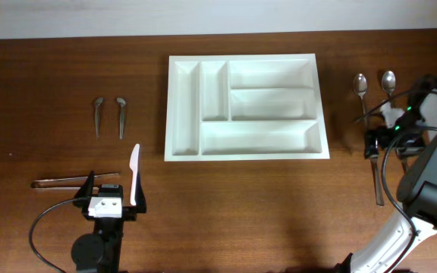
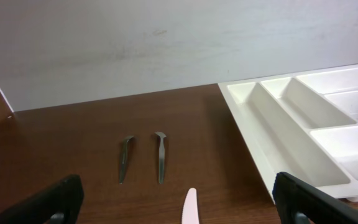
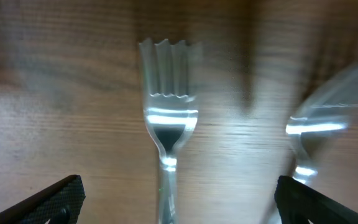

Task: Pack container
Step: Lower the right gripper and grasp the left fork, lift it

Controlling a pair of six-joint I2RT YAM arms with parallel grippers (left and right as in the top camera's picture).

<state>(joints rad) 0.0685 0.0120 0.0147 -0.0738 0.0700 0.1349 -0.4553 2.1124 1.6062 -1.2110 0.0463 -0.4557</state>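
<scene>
We are only starting: all cutlery [image 1: 361, 85] is lying outside the empty tray [image 1: 241, 156], left gripper [image 1: 114, 186] and right gripper [image 1: 385, 141] hanging released.

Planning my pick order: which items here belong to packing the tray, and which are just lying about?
Job: white tray; fork; two spoons; white plastic knife; two small metal utensils; thin metal tongs, likely.
Lying about: black robot cable.
</scene>
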